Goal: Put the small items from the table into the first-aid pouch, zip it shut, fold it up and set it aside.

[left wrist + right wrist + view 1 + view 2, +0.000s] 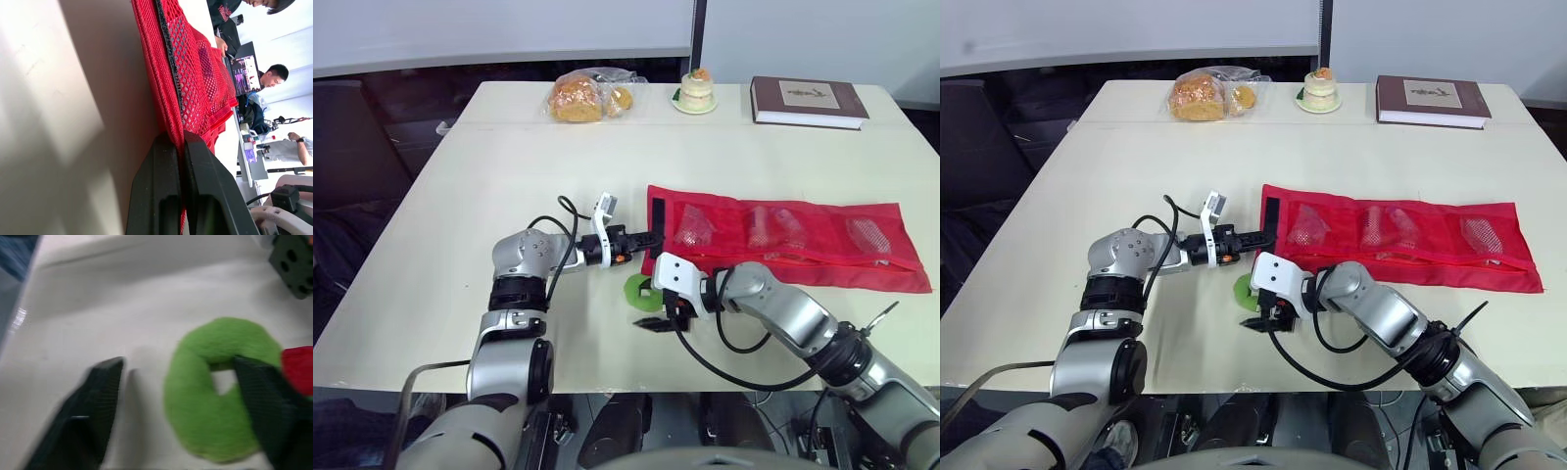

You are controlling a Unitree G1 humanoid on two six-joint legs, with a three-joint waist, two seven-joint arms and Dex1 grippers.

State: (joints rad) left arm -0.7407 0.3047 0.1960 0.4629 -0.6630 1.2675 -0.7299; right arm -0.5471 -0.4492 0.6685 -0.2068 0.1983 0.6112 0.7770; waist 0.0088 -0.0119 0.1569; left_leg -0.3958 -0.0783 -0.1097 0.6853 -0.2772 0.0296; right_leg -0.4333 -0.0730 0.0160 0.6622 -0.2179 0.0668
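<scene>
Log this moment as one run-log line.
left end effector: shut on red pouch edge | right end effector: open at green ring | ring on table, outside pouch

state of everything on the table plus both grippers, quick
pouch: unfolded, lying flat, one end pinched
green ring: on the table, outside the pouch
left gripper: shut on the pouch's end
right gripper: open, low over the green ring
book: closed, lying flat
bread bag: lying at the far edge
cake: upright

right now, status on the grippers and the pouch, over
Left gripper shut on red pouch end. Right gripper open, astride green ring side. Pouch flat, unfolded. Book and bread bag far off.
</scene>
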